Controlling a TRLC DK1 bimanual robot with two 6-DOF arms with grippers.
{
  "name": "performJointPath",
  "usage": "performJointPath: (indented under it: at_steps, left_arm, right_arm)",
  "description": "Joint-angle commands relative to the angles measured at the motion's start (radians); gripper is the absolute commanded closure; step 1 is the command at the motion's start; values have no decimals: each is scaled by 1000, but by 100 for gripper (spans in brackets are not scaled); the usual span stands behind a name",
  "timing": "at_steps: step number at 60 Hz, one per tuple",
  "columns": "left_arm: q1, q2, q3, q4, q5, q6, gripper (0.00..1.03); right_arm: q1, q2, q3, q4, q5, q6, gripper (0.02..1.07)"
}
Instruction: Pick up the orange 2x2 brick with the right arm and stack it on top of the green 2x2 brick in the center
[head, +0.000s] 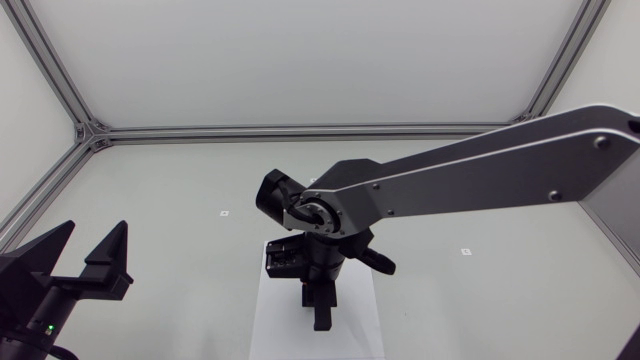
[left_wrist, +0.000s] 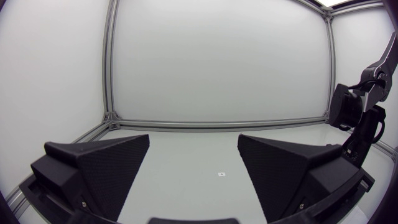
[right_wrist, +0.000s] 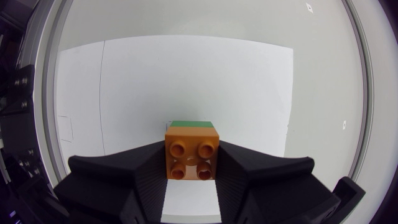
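From above, the right arm (head: 480, 170) hangs over the white sheet (head: 270, 320), and the left gripper (head: 92, 245) is well apart from it. In the left wrist view its fingers (left_wrist: 99, 165) are spread and empty. In the right wrist view the right gripper (right_wrist: 191, 163) pinches the orange brick (right_wrist: 191, 152) over the sheet, directly above the green brick (right_wrist: 189, 123). If the studs are misaligned, pressing could tilt it.

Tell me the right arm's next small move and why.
Probably ease straight down to seat it. The right gripper is shut on the orange 2x2 brick, and only a thin edge of the green 2x2 brick shows just beyond it, so they look aligned; whether they are seated cannot be told.
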Motion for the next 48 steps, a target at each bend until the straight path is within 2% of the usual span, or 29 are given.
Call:
performJointPath:
  at_steps: [1, 43, 46, 48]
  left_arm:
    - [-1, -4, -41, -11, 3, 5, 4]
    - [-1, -4, -41, -11, 3, 5, 4]
    - [-1, -4, -41, -11, 3, 5, 4]
    - [-1, -4, -41, -11, 3, 5, 4]
  right_arm:
    - [10, 40, 9, -18, -2, 20, 88]
    - [10, 81, -14, -4, 4, 23, 88]
    - [10, 83, -14, -6, 2, 23, 87]
    - [10, 83, -11, -6, 2, 23, 81]
